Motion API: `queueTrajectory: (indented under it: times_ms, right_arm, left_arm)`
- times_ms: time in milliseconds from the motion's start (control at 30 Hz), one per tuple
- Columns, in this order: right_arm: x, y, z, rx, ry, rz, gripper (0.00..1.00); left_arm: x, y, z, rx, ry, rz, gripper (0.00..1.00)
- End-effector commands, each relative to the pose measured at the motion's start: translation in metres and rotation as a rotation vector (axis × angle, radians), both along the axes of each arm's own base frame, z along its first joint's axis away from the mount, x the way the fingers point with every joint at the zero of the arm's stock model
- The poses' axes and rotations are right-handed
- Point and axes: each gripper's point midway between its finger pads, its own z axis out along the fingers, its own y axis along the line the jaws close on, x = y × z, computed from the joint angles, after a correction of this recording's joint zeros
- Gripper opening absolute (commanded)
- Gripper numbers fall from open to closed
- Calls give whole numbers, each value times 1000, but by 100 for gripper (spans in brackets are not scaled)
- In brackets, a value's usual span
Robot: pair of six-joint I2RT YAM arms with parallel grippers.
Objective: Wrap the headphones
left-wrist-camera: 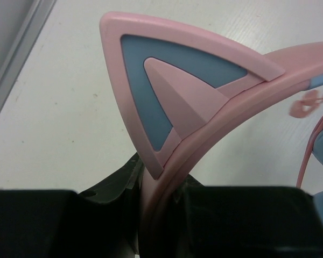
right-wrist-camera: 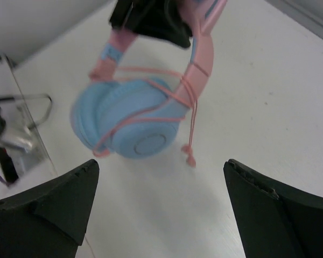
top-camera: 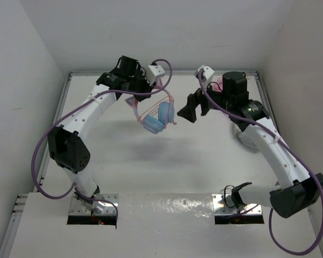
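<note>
The headphones (top-camera: 157, 117) hang in the air above the table's middle, with light blue ear cups (right-wrist-camera: 129, 123) and a pink headband (left-wrist-camera: 215, 123) that carries a cat ear (left-wrist-camera: 167, 80). My left gripper (top-camera: 135, 95) is shut on the headband, which runs between its black fingers (left-wrist-camera: 247, 220). A thin pink cable (right-wrist-camera: 151, 110) is looped around the ear cups, and its plug end (right-wrist-camera: 189, 157) dangles below them. Just right of the headphones, my right gripper (top-camera: 187, 114) stands open with nothing between its fingers (right-wrist-camera: 48, 204), a short way off the cups.
White walls close in the table (top-camera: 167, 161) on the left, back and right. A metal rail (left-wrist-camera: 19, 59) runs along the left edge. The two arm bases (top-camera: 91, 207) sit at the near edge.
</note>
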Motion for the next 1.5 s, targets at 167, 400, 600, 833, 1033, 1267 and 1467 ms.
queueTrajectory:
  times_ms: [167, 400, 600, 833, 1033, 1267, 1467]
  right_arm:
    - [55, 28, 43, 325, 67, -287, 91]
    - [81, 34, 50, 390, 64, -382, 91]
    - [94, 52, 28, 364, 98, -375, 91]
    - [102, 71, 27, 429, 113, -315, 87]
    - [98, 80, 19, 448, 174, -274, 50]
    - [82, 89, 15, 430, 210, -176, 20]
    - [58, 99, 11, 391, 244, -23, 0]
  left_arm:
    - [14, -4, 64, -151, -140, 121, 0]
    - [13, -7, 71, -210, -111, 184, 0]
    - [11, -11, 80, -242, -100, 188, 0]
    - [7, -12, 81, -243, -89, 178, 0]
    - [9, -10, 86, -249, -103, 200, 0]
    - [19, -7, 94, -280, -107, 255, 0]
    - [18, -14, 104, -347, -80, 234, 0]
